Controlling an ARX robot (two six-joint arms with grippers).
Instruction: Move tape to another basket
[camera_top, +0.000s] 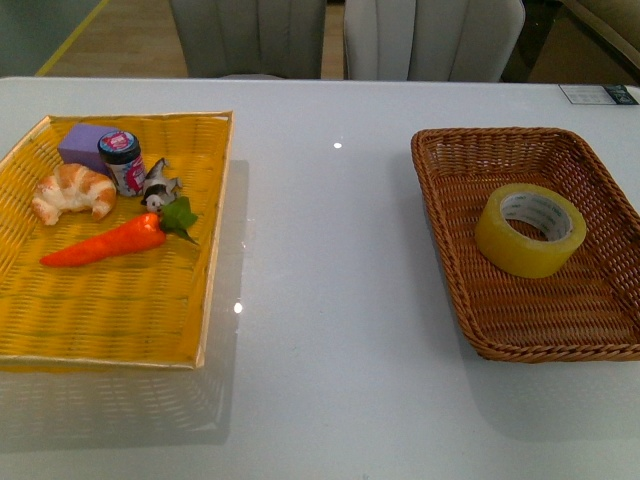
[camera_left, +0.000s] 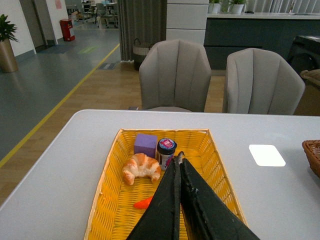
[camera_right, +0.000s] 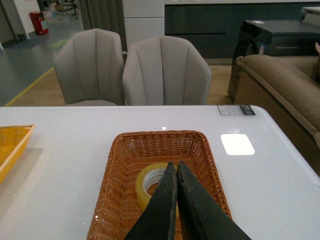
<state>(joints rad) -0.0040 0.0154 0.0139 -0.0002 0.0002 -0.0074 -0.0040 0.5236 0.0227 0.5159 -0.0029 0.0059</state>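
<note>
The tape (camera_top: 531, 229), a yellowish translucent roll with a white core, lies tilted inside the dark brown wicker basket (camera_top: 447, 215) at the table's right. In the right wrist view the tape (camera_right: 148, 183) sits in the basket (camera_right: 120, 165) just beyond my right gripper (camera_right: 175, 163), which is shut and holds nothing. My left gripper (camera_left: 178, 156) is shut and empty above the yellow tray (camera_left: 105, 192). Neither arm shows in the front view.
The yellow woven tray (camera_top: 215, 250) at the left holds a croissant (camera_top: 73, 190), a purple block (camera_top: 88, 146), a small jar (camera_top: 122, 161), a carrot (camera_top: 110, 241) and a small figure (camera_top: 158, 186). Two grey chairs (camera_top: 340, 35) stand behind the white table.
</note>
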